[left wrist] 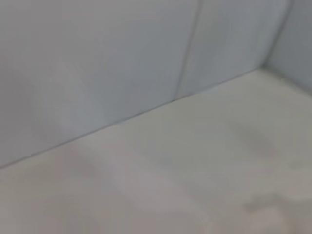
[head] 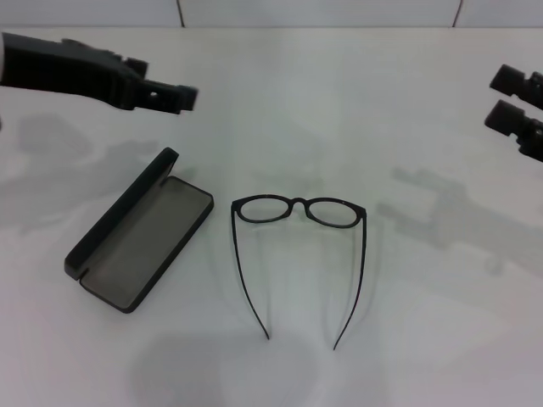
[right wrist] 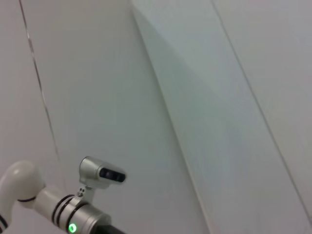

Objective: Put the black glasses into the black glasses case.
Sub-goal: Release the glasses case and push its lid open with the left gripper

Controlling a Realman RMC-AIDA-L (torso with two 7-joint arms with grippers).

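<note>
Well below both raised grippers, black glasses (head: 299,212) beside open black glasses case (head: 140,233); both jaws open.

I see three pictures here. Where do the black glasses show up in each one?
Head view: the black glasses lie unfolded at the centre of the white table, right of the open black glasses case.
Left wrist view: not in it.
Right wrist view: not in it.
Shared landmark: the table and grey wall, in the head and left wrist views.
</note>
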